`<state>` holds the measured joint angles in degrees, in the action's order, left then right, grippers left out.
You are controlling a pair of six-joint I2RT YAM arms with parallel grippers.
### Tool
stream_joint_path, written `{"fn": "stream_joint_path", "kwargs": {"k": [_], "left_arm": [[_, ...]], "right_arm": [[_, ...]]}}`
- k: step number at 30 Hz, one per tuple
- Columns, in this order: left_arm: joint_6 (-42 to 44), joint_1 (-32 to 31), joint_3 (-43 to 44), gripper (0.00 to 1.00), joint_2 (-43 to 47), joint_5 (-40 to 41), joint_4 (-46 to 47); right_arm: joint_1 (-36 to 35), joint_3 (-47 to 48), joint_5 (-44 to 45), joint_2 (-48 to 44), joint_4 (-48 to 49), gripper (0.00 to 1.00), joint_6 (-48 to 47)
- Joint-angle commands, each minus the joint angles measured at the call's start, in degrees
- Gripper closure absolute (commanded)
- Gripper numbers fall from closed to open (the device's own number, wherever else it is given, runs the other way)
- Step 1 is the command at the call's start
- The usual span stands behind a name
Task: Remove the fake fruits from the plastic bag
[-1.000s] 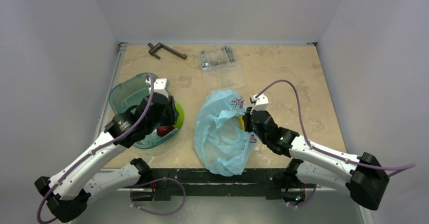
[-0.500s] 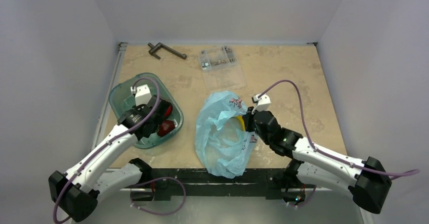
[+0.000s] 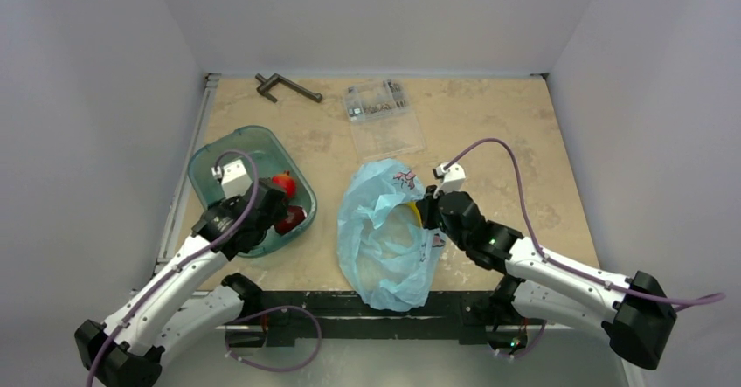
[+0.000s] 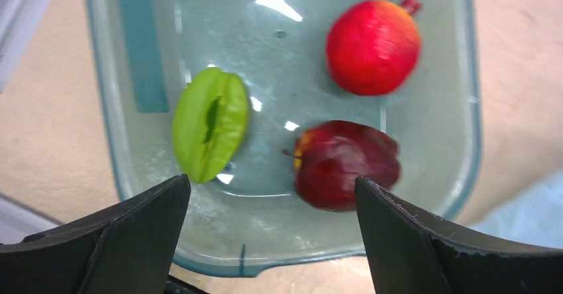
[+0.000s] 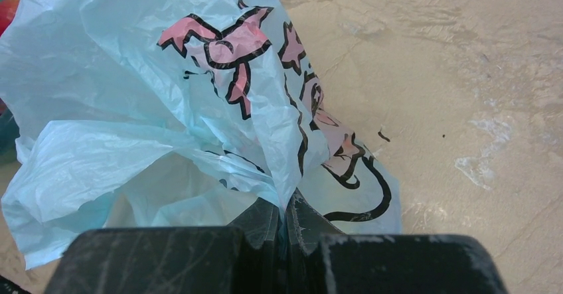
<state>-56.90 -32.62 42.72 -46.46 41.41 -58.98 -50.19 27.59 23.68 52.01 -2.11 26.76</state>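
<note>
Plastic bag (image 3: 376, 238) looks flimsy and slippery, best held by its rim; right gripper (image 5: 285, 211) clamps that rim at 3 o'clock. Left gripper (image 4: 269, 184) hangs open. Banana (image 3: 416, 212) inside looks light and rigid.

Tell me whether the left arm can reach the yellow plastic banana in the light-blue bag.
Probably, though tightly: the left gripper is open, the light-blue plastic bag gapes, but the yellow banana sits beside the right gripper pinching its rim.
</note>
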Motion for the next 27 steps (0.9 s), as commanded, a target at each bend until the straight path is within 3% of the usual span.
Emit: {"fn": "stream_joint_path", "kwargs": {"k": [1, 9, 14, 17, 22, 27], "left_arm": [[10.5, 0.4, 0.6, 0.05, 4.0, -13.3, 10.8], [16.4, 0.4, -2.9, 0.14, 4.4, -52.3, 32.7], [13.5, -0.4, -7.4, 0.16, 3.4, -68.2, 48.1], [12.0, -3.6, -8.9, 0.18, 1.6, -70.9, 55.2], [10.2, -12.9, -7.8, 0.27, -6.5, -67.6, 62.6], [8.5, -18.0, -6.6, 0.34, -13.2, -64.6, 68.7]], "right_arm": [[0.0, -0.4, -2.9, 0.2, 3.1, 1.00, -1.1], [0.0, 1.3, -6.5, 1.6, 5.2, 1.00, -0.2], [0.1, 2.5, -8.1, 1.5, 6.5, 1.00, 1.8], [0.2, 3.2, -8.5, 1.6, 7.8, 1.00, 2.9], [1.4, 4.6, -9.8, 3.3, 10.0, 1.00, 4.3], [4.8, 6.5, -10.1, 5.8, 11.0, 1.00, 4.9]]}}
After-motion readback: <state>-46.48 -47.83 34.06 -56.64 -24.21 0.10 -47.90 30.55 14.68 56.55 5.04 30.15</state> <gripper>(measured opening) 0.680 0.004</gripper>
